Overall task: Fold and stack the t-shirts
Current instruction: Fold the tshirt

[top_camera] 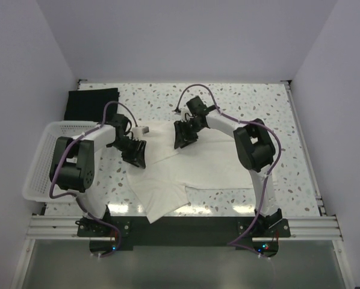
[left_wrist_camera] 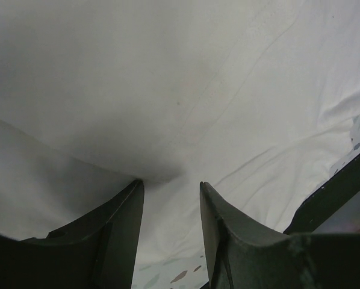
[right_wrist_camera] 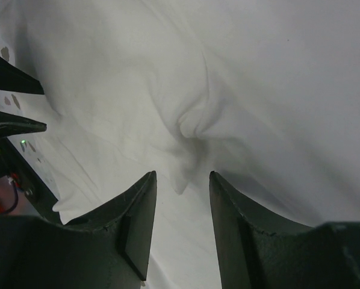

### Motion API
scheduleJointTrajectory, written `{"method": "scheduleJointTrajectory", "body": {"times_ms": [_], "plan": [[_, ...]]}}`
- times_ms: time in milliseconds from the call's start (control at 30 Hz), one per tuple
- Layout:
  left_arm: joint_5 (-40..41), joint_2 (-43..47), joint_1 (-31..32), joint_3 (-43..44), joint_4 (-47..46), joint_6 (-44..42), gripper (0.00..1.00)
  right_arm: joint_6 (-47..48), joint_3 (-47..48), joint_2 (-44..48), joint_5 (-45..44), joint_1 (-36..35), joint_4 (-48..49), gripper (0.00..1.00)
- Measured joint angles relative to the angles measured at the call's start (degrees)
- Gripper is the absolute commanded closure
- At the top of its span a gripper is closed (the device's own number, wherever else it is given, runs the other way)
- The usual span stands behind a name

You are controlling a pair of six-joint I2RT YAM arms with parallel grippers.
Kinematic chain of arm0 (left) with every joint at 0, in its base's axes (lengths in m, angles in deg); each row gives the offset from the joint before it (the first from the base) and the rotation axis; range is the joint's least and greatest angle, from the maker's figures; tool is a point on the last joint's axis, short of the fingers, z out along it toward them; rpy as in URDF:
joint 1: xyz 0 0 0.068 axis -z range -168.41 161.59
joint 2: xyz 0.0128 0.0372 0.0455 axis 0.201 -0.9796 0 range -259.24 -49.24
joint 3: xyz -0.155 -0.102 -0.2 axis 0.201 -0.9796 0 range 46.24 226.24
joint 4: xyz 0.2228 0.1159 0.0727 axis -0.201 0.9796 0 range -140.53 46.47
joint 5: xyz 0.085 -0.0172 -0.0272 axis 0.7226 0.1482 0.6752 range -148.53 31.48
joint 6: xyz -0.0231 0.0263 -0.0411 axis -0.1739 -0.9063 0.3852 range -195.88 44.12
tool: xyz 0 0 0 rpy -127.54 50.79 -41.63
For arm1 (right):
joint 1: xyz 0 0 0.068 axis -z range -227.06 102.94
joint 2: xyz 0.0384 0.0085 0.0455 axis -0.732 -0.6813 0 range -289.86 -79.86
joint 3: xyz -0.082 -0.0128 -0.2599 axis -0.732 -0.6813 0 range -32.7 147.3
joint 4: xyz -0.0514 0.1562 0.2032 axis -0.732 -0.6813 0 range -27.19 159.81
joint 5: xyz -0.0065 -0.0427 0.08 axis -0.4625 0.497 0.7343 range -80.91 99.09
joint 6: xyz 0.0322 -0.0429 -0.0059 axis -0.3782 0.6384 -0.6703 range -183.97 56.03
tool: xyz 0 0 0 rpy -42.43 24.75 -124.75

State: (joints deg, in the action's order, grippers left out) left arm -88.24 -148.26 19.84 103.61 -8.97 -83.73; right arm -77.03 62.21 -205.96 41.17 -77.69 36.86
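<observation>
Top external view is showing the off-white cream cloth t-shirt (top_camera: 207, 165) lying spread and rumpled over the middle of the white speckled table (top_camera: 258, 102), with one corner trailing toward six o'clock. The left gripper (top_camera: 135, 155) is sitting low at the shirt's nine o'clock edge and the right gripper (top_camera: 185, 135) well in from its twelve o'clock edge. Both are pointing down onto the cloth.

In the wrist views, each gripper's jaws are standing about half apart, with nothing clamped between them. Cream cloth is lying just beyond the fingertips. A small pucker of cloth is bunching at twelve o'clock of the right gripper's tips. Smooth cloth and a shadowed fold are lying before the left gripper's.

The black folded cloth t-shirt (top_camera: 93, 102) is lying at the table's ten o'clock corner, well apart from both grippers. The white plastic lattice basket (top_camera: 38, 165) is sitting at nine o'clock.
</observation>
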Motion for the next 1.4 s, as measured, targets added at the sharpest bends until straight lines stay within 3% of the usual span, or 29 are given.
{"method": "scheduleJointTrajectory", "body": {"times_ms": [200,467,667,767,833,1400], "plan": [[-1.38,-2.10,0.00,2.05,-0.50,1.53,0.54,0.00,0.00,-0.92,0.02,-0.15,-0.39,0.59],[-2.23,-3.21,0.02,2.93,-1.66,2.80,0.59,-0.42,-0.07,-1.03,0.68,-0.28,-0.37,0.70],[-2.71,-3.19,0.02,2.97,-1.79,2.84,0.77,-0.76,-0.07,-1.03,0.98,-0.52,-0.37,0.87],[-2.71,-3.19,0.02,2.97,-1.70,2.75,0.92,-0.85,-0.07,-1.03,1.51,-0.55,-0.37,1.00],[-2.71,-3.19,0.02,2.97,-1.55,2.69,1.00,-0.90,-0.07,-1.03,1.95,-0.55,-0.37,1.00],[-4.72,0.20,0.48,4.39,5.75,-3.80,1.00,0.09,-1.33,0.13,3.48,-0.55,-1.51,1.00]]}}
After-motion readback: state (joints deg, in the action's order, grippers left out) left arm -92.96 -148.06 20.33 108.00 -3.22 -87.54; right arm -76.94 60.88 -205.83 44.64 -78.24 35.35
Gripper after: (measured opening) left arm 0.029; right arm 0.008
